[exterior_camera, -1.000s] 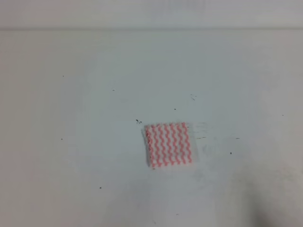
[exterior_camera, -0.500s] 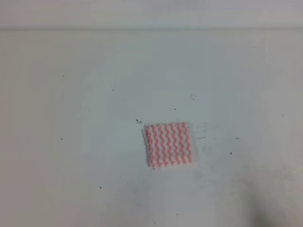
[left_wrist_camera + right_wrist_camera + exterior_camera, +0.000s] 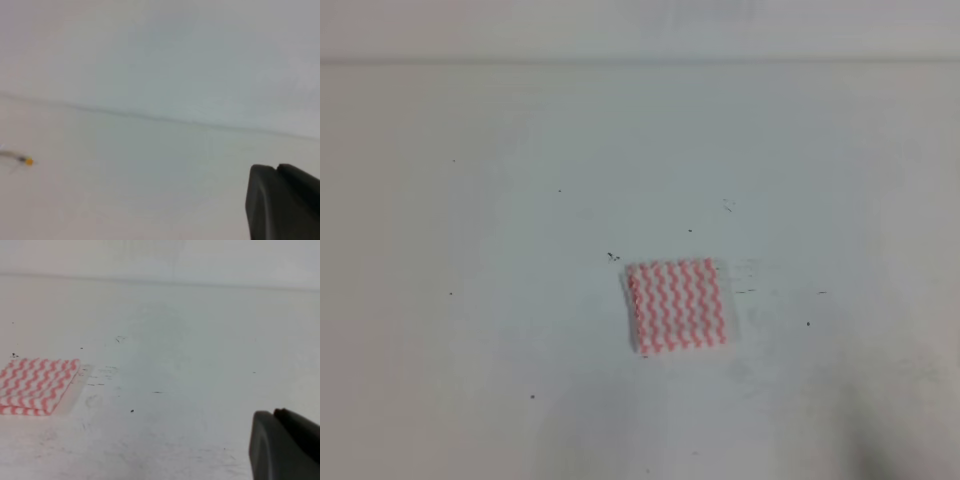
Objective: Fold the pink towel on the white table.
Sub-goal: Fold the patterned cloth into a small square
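Observation:
The pink towel point(image 3: 677, 305) lies flat on the white table point(image 3: 520, 250) as a small folded square with pink-red and white zigzag stripes, a little right of centre. It also shows at the left edge of the right wrist view point(image 3: 36, 385), several layers thick. Neither gripper shows in the high view. One dark finger point(image 3: 282, 202) shows at the lower right of the left wrist view, and one dark finger point(image 3: 285, 445) at the lower right of the right wrist view. Both are well away from the towel and hold nothing that I can see.
Small dark specks and scuffs dot the table around the towel point(image 3: 612, 257). The table's far edge point(image 3: 640, 62) runs across the top. A small orange-tipped object point(image 3: 27, 161) lies at the left of the left wrist view.

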Robot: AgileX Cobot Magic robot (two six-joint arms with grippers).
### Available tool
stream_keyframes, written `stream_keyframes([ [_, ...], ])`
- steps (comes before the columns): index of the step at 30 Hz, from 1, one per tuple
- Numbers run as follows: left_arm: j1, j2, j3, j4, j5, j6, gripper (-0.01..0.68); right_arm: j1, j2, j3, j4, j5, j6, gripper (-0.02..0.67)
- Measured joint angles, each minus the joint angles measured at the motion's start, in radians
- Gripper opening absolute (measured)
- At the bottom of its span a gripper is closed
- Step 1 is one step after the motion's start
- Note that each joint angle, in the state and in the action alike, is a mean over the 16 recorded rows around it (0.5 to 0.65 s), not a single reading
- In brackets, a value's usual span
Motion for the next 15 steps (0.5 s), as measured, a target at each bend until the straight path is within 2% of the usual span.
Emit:
stream_keyframes([
  [4,0.023,0.001,0.0,0.286,0.093,-0.222,0.0,0.0,0.0,0.0,0.0,0.0,0.0,-0.002],
  [11,0.103,-0.001,0.0,0.872,0.343,-0.745,0.0,0.0,-0.002,0.003,0.0,-0.002,0.001,-0.002],
  [15,0.155,-0.009,0.0,1.101,0.453,-0.992,0.0,0.0,-0.001,0.004,-0.001,-0.003,0.001,-0.002],
])
